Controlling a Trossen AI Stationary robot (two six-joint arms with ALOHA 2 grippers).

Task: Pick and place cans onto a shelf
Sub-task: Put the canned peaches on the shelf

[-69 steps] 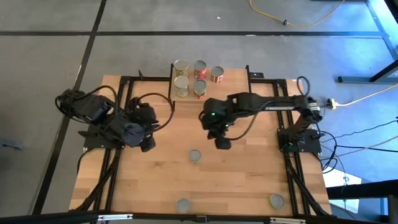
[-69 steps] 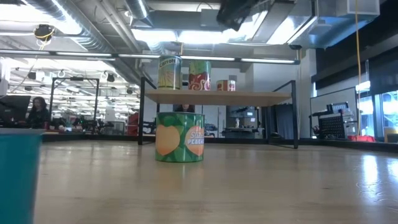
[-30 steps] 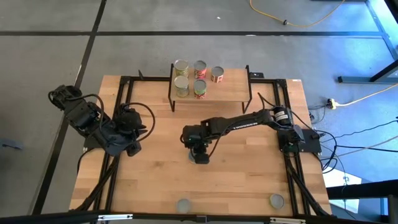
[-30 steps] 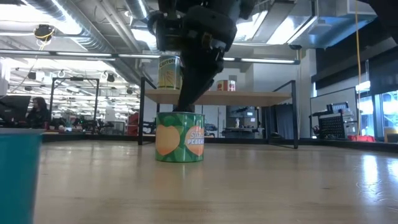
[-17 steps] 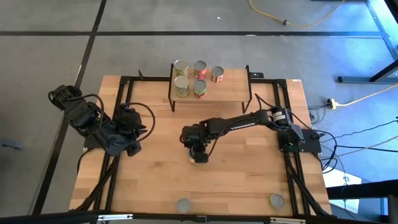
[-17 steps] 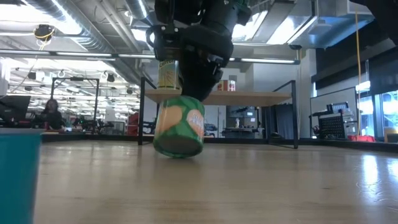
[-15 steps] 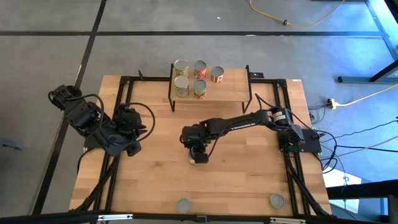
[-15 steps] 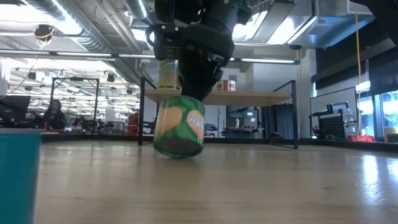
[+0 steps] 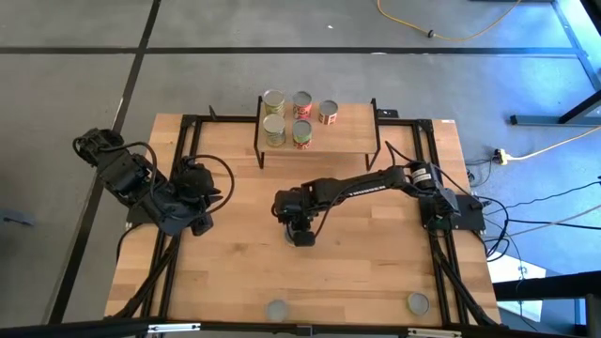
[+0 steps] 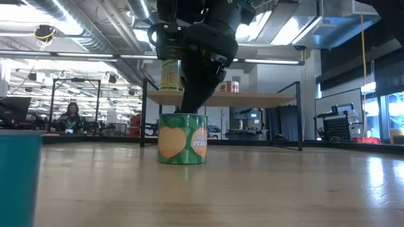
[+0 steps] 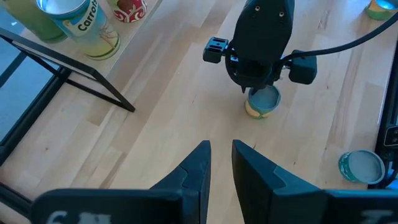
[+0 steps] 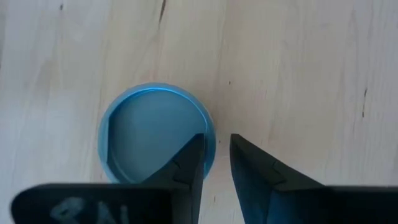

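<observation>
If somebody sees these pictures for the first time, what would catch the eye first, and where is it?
First, the right gripper reaches straight down to the top of a green can that stands upright in the middle of the table. Next, five more cans crowd the left part of the shelf at the far edge. The left gripper waits at the table's left side.
</observation>
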